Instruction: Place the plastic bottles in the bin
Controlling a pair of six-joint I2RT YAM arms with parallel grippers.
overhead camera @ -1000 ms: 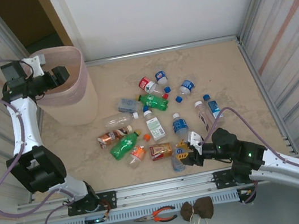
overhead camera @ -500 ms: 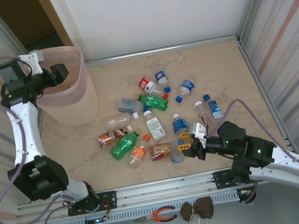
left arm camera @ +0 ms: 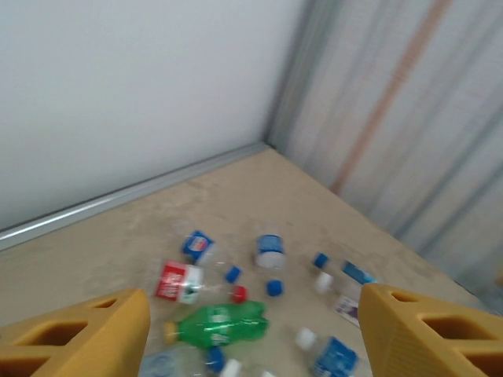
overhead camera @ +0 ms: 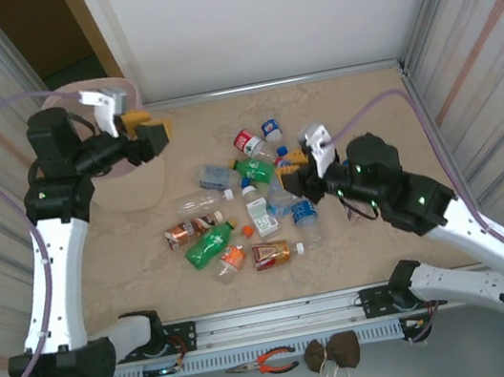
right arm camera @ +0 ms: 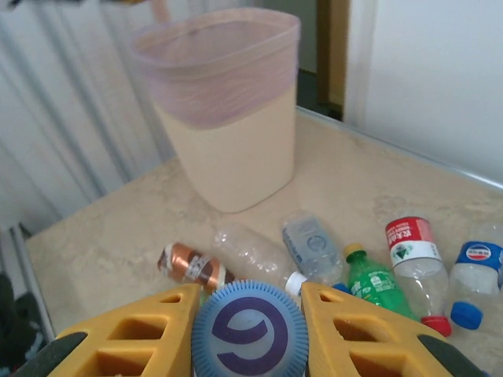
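The bin [right arm camera: 228,149] stands far left; the blue-capped bottle [right arm camera: 250,330] should be carried fully over its rim before release, avoiding the left arm [overhead camera: 50,251]. Left pincer [overhead camera: 148,133] hovers open and empty beside the bin, arm raised. Right pincer [overhead camera: 297,179], arm stretched forward, grips the bottle above the scattered bottles [overhead camera: 211,246] on the tabletop [overhead camera: 385,118]
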